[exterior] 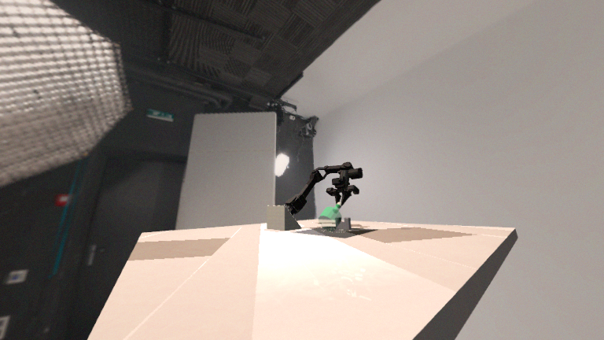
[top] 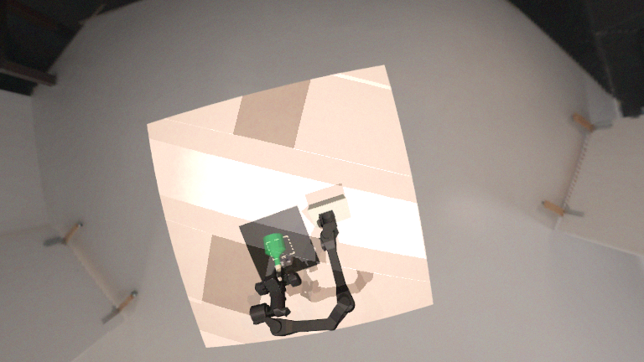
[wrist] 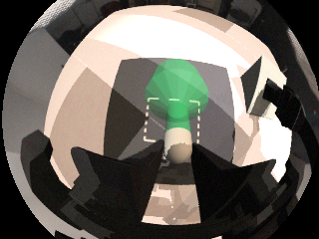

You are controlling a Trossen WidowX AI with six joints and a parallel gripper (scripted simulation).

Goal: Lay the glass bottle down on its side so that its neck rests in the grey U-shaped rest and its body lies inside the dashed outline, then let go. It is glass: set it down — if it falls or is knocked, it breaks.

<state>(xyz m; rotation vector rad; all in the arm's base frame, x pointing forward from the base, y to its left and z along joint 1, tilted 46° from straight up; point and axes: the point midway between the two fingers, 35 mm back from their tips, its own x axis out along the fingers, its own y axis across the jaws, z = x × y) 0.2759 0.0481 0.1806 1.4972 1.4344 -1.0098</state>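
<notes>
Pincer clamped on neck of green bottle, bottle tilted, body partly over dashed outline. Laying-down seems in hand; next wants neck lined up with grey rest, then gentle lowering before release.

In the exterior view, a tall pale panel stands upright beyond the surface, left of a bright round light, with a green sign on the dark wall farther left.
</notes>
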